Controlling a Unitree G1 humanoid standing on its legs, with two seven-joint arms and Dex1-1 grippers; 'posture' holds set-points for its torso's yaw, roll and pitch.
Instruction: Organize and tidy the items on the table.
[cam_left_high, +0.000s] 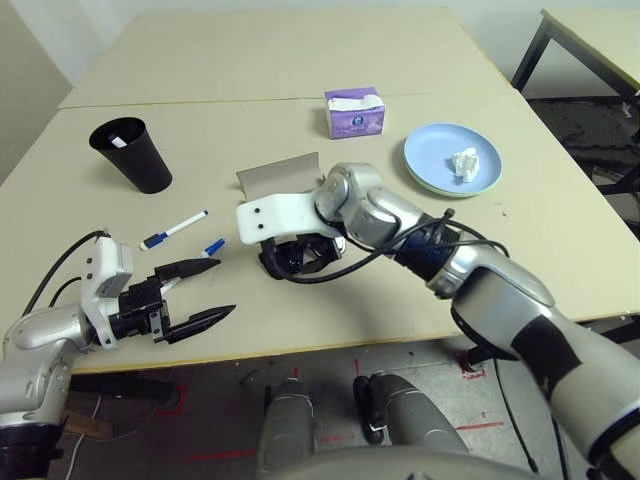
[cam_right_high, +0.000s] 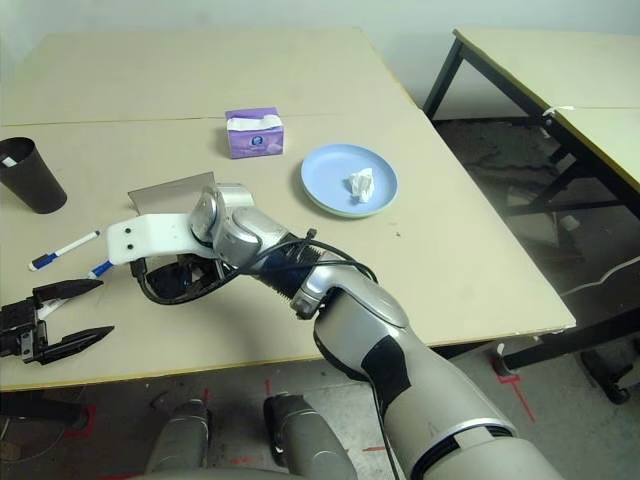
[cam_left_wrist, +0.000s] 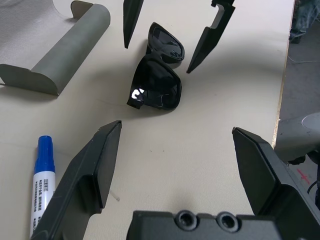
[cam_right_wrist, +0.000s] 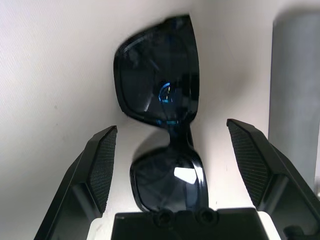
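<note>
Jaws wide apart on both arms. Right gripper (cam_right_wrist: 170, 150) points down over the black sunglasses (cam_right_wrist: 162, 125), one finger on each side, nothing gripped. Sunglasses lie on the table (cam_left_high: 300, 60) just beside the open grey glasses case (cam_left_wrist: 65, 55). Left gripper (cam_left_high: 200, 290) hovers near the table's front edge, one marker (cam_left_wrist: 42, 185) close by it. Crumpled tissue (cam_left_high: 465, 162) rests on the light-blue plate (cam_left_high: 440, 150).
</note>
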